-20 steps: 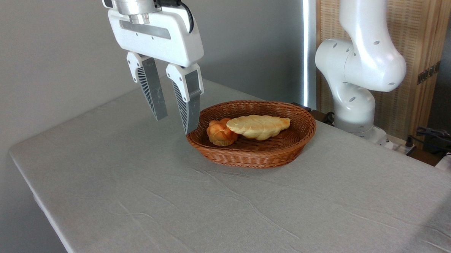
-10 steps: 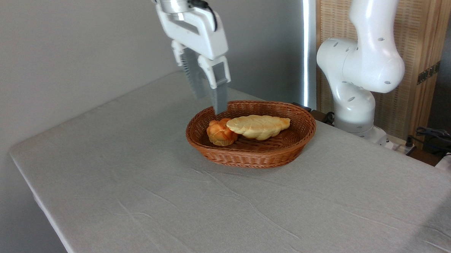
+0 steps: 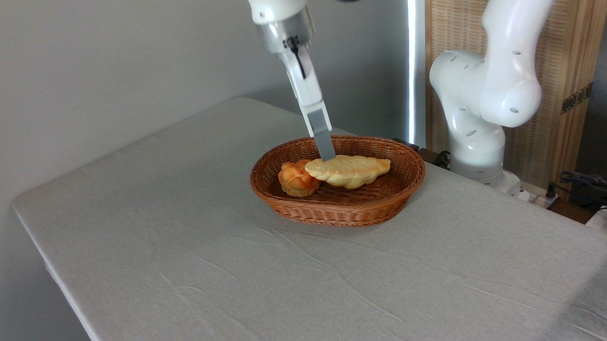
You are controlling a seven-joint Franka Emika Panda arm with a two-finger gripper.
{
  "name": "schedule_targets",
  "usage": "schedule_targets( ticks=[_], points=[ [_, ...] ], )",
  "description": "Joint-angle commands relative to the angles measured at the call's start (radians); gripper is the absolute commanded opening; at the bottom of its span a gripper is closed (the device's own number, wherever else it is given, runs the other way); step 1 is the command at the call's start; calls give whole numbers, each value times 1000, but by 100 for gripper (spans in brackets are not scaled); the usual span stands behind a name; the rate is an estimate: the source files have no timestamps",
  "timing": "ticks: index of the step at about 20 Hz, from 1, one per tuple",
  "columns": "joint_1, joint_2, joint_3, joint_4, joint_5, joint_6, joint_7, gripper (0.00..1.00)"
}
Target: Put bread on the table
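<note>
The bread (image 3: 348, 170), a long braided pale golden loaf, lies in the brown wicker basket (image 3: 339, 210) on the table (image 3: 194, 257) with its grey cloth. My gripper (image 3: 327, 155) hangs over the basket's far side, its tips just above the loaf's left end. It is turned edge-on to the camera, so the near finger (image 3: 321, 131) covers the other. It holds nothing.
A small round orange knotted bun (image 3: 296, 179) sits against the loaf's left end inside the basket. The arm's white base (image 3: 478, 117) stands behind the table at the right. Cables (image 3: 591, 183) lie at the far right.
The gripper has moved right, from left of the basket to over its far side, come down toward the loaf and turned from facing the camera to edge-on.
</note>
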Motion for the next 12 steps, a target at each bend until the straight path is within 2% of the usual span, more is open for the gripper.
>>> schedule_targets(
  ticks=[1,4,12],
  points=[
    [3,18,-15,-61,-11,22,62,100],
    [3,47,-38,-78,-33,28,62,100],
    [3,61,-38,-102,-33,74,62,100]
  ],
)
